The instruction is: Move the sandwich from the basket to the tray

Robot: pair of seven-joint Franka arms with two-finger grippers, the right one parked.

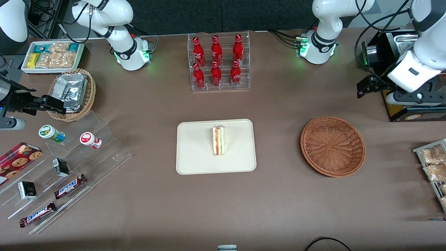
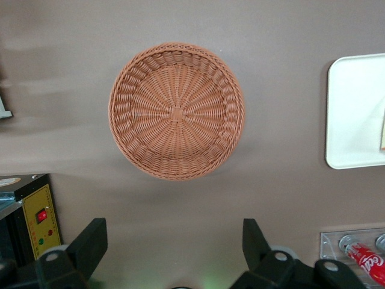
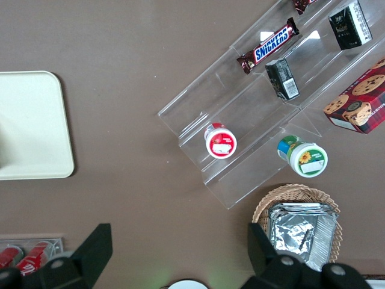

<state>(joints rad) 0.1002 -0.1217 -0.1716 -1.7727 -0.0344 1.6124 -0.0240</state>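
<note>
Brown desk (image 1: 278, 209) under dark backdrop. Sandwich (image 1: 219, 140) lying on cream tray (image 1: 195, 153) at mid-desk, long axis running nearer-to-farther from the front camera. Reddish wicker basket (image 1: 332, 145) bare, toward working arm's end. Claw (image 2: 174, 250) spread wide, hovering high above basket.

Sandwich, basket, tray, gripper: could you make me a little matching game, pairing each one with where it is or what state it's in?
Things:
1. sandwich
2. basket
3. tray
4. gripper

States:
A. woven, with nothing inside
B. lying on the cream surface
C. open, holding nothing, above the table near the basket
D. flat on the table, nearer the front camera than the bottle rack

Pairs: 1-B, 2-A, 3-D, 4-C
</note>
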